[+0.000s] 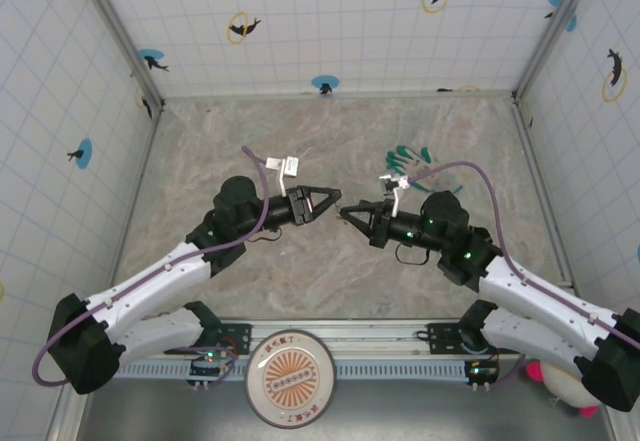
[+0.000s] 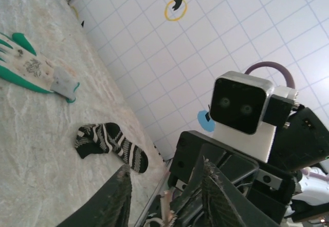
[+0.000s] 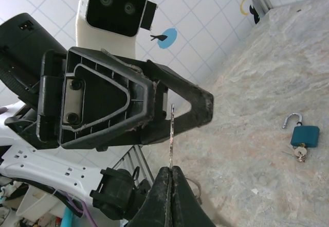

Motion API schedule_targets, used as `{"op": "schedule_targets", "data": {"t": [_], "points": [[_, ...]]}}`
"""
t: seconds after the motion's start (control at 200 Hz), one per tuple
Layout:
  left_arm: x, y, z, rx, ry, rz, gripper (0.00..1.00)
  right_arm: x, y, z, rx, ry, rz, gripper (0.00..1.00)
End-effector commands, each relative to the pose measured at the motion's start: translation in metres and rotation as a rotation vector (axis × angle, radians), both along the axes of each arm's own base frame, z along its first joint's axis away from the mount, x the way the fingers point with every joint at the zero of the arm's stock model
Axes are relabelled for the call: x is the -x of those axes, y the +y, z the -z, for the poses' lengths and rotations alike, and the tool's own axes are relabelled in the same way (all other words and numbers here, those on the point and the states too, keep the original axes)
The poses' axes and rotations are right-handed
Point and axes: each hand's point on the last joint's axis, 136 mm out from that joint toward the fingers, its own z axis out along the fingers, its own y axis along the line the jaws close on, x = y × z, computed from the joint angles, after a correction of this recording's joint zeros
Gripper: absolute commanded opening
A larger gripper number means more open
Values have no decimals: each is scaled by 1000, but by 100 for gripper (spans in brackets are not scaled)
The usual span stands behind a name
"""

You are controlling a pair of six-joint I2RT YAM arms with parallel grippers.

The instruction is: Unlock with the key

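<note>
Silvery key (image 3: 171,134) stands edge-on, clamped at its lower end by R gripper (image 3: 170,174), whose fingers are pressed tight together, clear of the marble-look tabletop (image 3: 247,150). L gripper (image 1: 332,201) faces it nose-to-nose. Its fingers (image 2: 119,201) are parted w/ the key's free end between them, no contact evident. Blue padlock (image 3: 304,135) lies well apart on the tabletop; shackle seemingly raised, not confirmed. Judgement: step is a key transfer or regrip. Recommend L close squarely on the flat faces, centred, w/ R holding firm until L has bite. Release early and the key prob. drops. Leave blade exposed for the keyhole.
</note>
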Motion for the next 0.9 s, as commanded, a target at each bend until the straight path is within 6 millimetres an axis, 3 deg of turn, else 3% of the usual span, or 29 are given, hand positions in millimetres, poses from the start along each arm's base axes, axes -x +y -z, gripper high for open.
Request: {"op": "schedule_targets", "data": {"t": [0.0,0.38,0.505,0.681,0.891], "points": [[6,-3,-20,43,-51,35,31,1,1,-7,-41,-17,-10,0],[6,-3,-14,34,-40,33,0,-3,-3,-8,-63,-2,15,0],[5,-2,-14,33,-40,25,0,-9,-7,-4,-56,8,48,0],[-15,9,3,-50,-3,-117,0,-23,-23,-1,-27,3,161,37],[-34,18,15,-79,35,-239,0,-46,-43,-4,-41,-1,331,52]]}}
